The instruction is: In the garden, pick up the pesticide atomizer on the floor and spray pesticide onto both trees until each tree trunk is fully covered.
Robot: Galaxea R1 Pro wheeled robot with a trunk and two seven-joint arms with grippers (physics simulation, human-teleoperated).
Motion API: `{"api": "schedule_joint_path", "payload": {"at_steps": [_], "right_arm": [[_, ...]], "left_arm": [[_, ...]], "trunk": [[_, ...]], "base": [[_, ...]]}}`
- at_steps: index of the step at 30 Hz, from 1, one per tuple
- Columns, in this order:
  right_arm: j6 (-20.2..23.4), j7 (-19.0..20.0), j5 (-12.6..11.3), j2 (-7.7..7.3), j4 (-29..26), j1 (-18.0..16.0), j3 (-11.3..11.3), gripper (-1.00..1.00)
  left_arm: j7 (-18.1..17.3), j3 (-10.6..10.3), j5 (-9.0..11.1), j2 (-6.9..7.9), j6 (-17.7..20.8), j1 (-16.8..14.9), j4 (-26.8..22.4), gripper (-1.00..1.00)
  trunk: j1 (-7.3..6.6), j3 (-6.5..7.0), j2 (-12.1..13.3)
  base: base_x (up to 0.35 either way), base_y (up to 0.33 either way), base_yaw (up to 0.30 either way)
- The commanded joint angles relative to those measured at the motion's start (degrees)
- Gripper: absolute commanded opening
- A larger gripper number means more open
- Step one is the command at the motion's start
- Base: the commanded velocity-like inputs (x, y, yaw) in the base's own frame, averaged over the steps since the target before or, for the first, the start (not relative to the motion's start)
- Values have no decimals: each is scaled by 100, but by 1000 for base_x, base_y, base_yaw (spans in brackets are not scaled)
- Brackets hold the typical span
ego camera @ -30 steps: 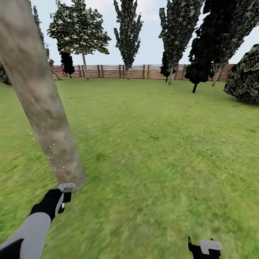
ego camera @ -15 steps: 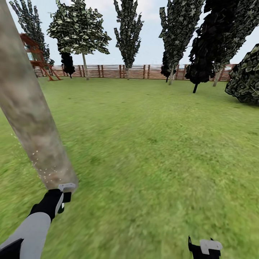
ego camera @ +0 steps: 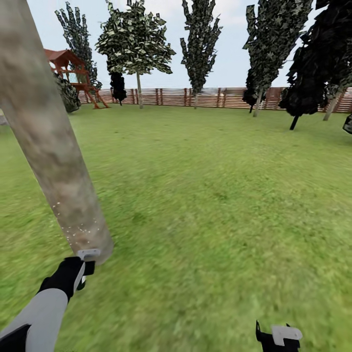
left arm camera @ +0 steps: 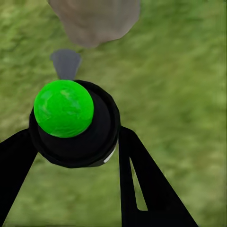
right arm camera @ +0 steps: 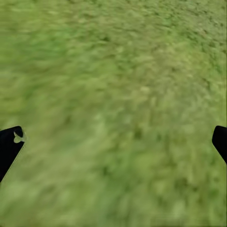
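Observation:
In the head view the near tree trunk [ego camera: 54, 151], pale and mottled, rises from the grass at the left, and fine white spray specks dot its lower part. Just below its base, my left gripper [ego camera: 83, 273] is shut on the pesticide atomizer [ego camera: 89, 255]. The left wrist view has the atomizer [left arm camera: 71, 118] as a black body with a green ball on top, held between both black fingers [left arm camera: 142, 184], its grey nozzle [left arm camera: 66, 64] pointing at the trunk base [left arm camera: 94, 19]. My right gripper [ego camera: 277, 337] hangs low at the right, open over bare grass [right arm camera: 113, 94]. A second pale-trunked tree [ego camera: 139, 90] stands far back by the fence.
Lawn [ego camera: 220, 195] stretches ahead to a brown slat fence [ego camera: 215, 97]. A red wooden playset [ego camera: 73, 73] stands at the back left. Dark narrow conifers [ego camera: 200, 44] line the fence, and a near-black tree [ego camera: 318, 63] is at the right.
The whole view has swung left: fence and far trees slid right, and the playset came into sight. Both arms sit at the same place in the picture, and spray specks still show on the trunk.

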Motion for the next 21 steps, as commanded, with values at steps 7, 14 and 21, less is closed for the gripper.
{"api": "schedule_joint_path", "payload": {"at_steps": [7, 14, 21], "right_arm": [[-18, -37, 62, -1, 11, -5, -28, 100], [-18, -37, 62, -1, 11, -5, -28, 100], [-18, -37, 62, -1, 11, -5, -28, 100]], "left_arm": [[363, 20, 10, -42, 18, -6, 7, -100], [368, 21, 10, -49, 17, -6, 1, -100], [368, 29, 11, -53, 17, -6, 5, -100]], "trunk": [[1, -5, -2], [1, -5, -2], [1, -5, -2]], "base": [[144, -241, 278], [13, -274, 277], [75, -277, 68]]}}
